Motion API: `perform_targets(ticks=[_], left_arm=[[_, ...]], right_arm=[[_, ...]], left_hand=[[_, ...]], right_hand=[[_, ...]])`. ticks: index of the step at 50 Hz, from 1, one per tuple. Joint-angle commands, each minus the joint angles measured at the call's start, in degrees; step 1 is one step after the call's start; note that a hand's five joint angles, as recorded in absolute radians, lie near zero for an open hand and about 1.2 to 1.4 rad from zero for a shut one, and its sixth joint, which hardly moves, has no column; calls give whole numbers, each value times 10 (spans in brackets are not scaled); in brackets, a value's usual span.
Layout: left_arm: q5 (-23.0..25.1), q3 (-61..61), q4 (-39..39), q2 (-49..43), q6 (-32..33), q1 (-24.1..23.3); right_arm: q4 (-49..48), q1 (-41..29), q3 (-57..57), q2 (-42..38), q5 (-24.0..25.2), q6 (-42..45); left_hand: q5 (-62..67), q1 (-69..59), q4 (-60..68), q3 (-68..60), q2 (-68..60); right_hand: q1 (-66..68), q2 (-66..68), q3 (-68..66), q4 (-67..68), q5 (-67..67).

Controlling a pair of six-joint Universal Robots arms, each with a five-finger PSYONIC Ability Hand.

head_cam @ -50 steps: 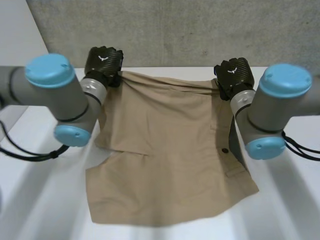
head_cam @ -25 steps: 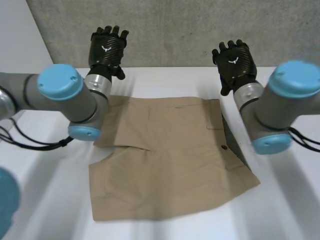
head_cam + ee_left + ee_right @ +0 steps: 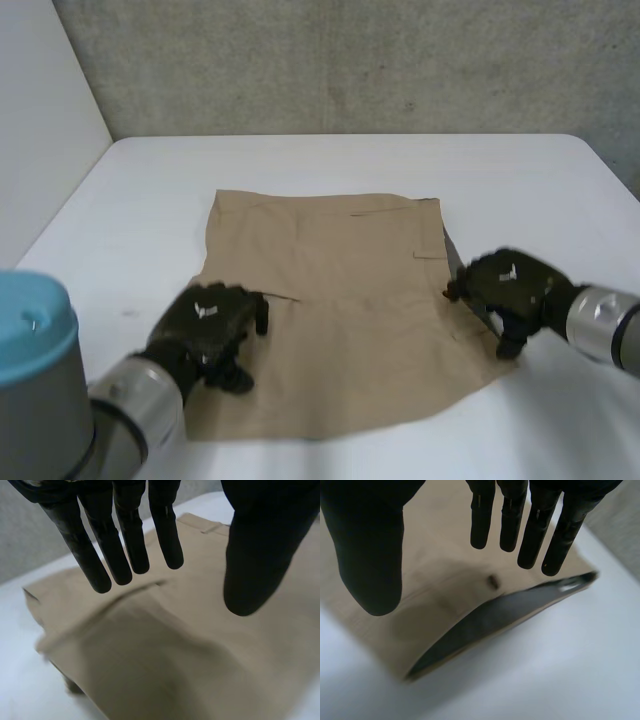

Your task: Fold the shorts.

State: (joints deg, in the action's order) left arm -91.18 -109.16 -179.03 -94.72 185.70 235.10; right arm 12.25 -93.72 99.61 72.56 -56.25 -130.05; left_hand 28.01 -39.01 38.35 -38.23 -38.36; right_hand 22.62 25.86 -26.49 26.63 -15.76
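Splayed and empty, the left hand (image 3: 205, 330) and right hand (image 3: 510, 290) hover over the shorts' (image 3: 340, 290) opposite side edges.

Light falls soft and even from overhead, the white table (image 3: 140, 190) bright and the tan shorts (image 3: 340, 260) uniformly lit, with a dark band of shade inside their raised edge (the left hand (image 3: 260, 545) and right hand (image 3: 370, 555) show near-black against them).

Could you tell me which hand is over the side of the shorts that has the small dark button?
The right hand, open above the button at the shorts' edge; the left hand is over plain cloth.
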Motion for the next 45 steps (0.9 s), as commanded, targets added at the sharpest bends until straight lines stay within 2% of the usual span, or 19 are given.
perform_targets(ticks=[1, 6, 12, 19, 22, 29, 36, 45], left_arm=[[-1, -41, 27, 8, -14, -32], [-3, -57, 41, 4, -19, -44], [-12, -67, 23, -34, -21, -40], [-76, -58, -18, -86, -17, -29], [-88, -55, -33, -99, -16, -20], [-91, -50, -72, -108, -13, -4], [-92, -41, -99, -110, -12, -1], [-93, -26, -118, -112, -12, -1]], right_arm=[[-13, 32, 91, -2, 32, 50], [-42, 60, 125, -3, 71, 55], [-72, 68, 130, -9, 85, 56], [-120, 65, 130, -36, 85, 56], [-130, 65, 129, -39, 84, 56], [-147, 64, 123, -46, 83, 56], [-170, 58, 117, -46, 79, 48], [-170, 26, 103, -44, 71, 9]], left_hand=[[109, -99, 106, -107, -105], [106, -96, 102, -103, -102], [40, -30, 37, -38, -37], [-51, 61, -54, 53, 54], [-61, 71, -64, 63, 64], [-68, 78, -71, 70, 71], [-71, 81, -74, 73, 75], [-71, 81, -74, 73, 75]], right_hand=[[105, 73, -66, 65, -74], [125, 93, -87, 85, -94], [159, 127, -120, 119, -127], [206, 174, -167, 166, -174], [213, 180, -174, 173, -181], [273, 241, -234, 233, -242], [547, 515, -509, 507, -516], [531, 498, -492, 491, -499]])
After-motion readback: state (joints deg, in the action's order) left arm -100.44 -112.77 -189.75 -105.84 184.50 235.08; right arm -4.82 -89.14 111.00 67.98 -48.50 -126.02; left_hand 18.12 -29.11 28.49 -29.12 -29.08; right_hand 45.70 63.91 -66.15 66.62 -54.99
